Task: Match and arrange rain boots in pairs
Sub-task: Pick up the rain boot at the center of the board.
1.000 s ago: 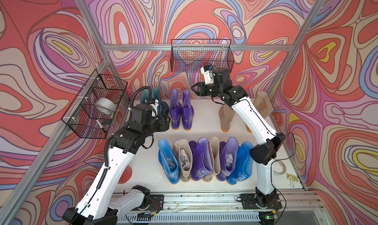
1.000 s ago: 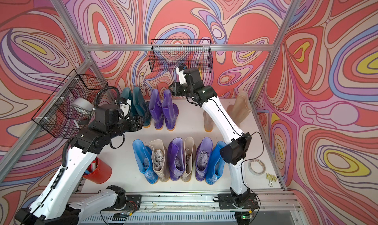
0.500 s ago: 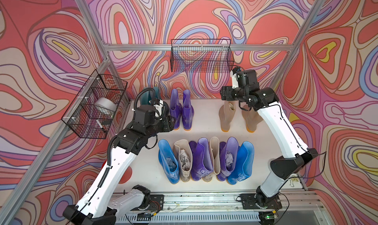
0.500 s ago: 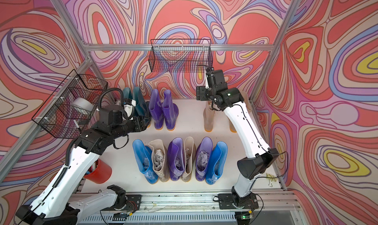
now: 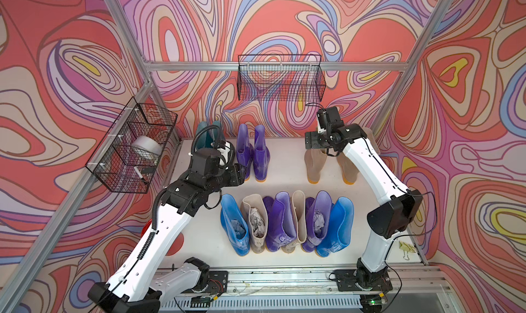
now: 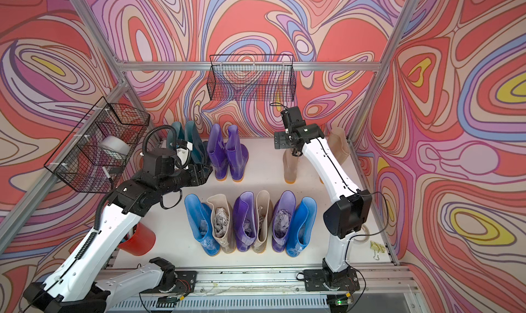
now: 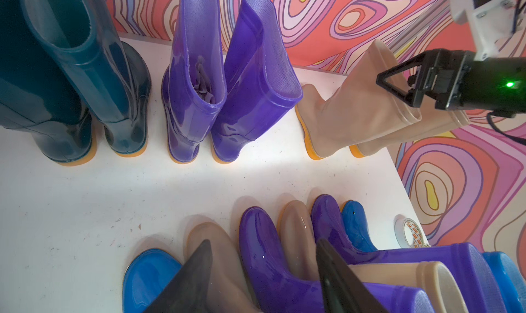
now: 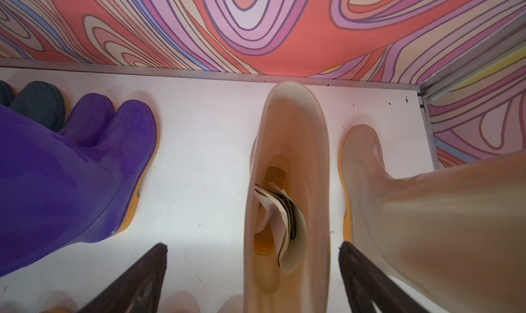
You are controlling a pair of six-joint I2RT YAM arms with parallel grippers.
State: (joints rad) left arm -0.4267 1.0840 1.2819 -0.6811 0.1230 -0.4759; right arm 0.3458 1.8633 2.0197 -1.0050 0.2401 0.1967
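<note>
The rain boots stand in two rows on the white table (image 5: 284,183). At the back are a teal pair (image 5: 209,135), a purple pair (image 5: 254,152) and two beige boots (image 5: 314,163) (image 5: 347,166). The front row runs blue (image 5: 234,229), beige (image 5: 256,220), purple (image 5: 279,220), beige (image 5: 299,214), purple (image 5: 320,217), blue (image 5: 336,226). My right gripper (image 8: 252,247) hangs open over the paper-stuffed beige boot (image 8: 287,155), its fingers either side of the shaft without touching. My left gripper (image 7: 263,244) hovers open and empty above the front row's toes, beside the purple pair (image 7: 227,83).
A wire basket (image 5: 133,152) with a tape roll hangs on the left wall, and another basket (image 5: 280,78) on the back wall. A red cup (image 6: 139,240) stands under my left arm. A tape roll (image 7: 410,231) and a yellow clip (image 5: 405,246) lie at the table's right edge.
My right gripper swung from the back centre rightward to above the beige boots, and its jaws spread wide. The left arm barely shifted.
</note>
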